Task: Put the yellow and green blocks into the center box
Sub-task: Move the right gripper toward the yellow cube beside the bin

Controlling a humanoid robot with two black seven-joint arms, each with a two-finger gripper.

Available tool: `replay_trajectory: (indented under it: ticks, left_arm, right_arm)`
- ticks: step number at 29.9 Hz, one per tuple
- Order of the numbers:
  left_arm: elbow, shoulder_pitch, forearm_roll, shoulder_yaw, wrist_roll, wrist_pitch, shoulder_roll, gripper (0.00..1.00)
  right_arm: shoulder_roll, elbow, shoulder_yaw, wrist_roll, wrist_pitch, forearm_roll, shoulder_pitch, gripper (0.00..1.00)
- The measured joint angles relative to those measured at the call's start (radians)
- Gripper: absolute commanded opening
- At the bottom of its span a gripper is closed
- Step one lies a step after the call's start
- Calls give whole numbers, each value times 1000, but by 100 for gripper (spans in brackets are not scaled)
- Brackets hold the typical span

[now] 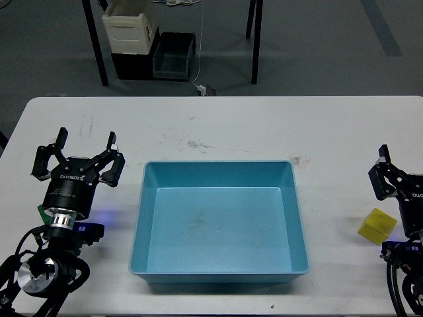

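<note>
Single view from the robot's head, looking forward and down at the white table (218, 125). Fairly near, with some floor (317, 59) beyond the far edge.

A robotics lab workspace

A scuffed white rectangular table (218, 125) stands on grey floor; beyond it, a cream-white plastic crate (130, 28) and a dark grey bin (174, 57) sit between black legs.
</note>
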Motion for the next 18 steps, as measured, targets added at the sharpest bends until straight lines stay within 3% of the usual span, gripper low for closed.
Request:
replay_trajectory:
  ticks: [8, 18]
  left_arm:
    - [2, 5, 0, 0, -1, 7, 2, 100]
    - [7, 6, 0, 0, -1, 9, 1, 100]
  right_arm:
    - [-57, -30, 10, 12, 8, -158, 39, 100]
    - [-299, -45, -35, 11, -5, -1162, 344, 98]
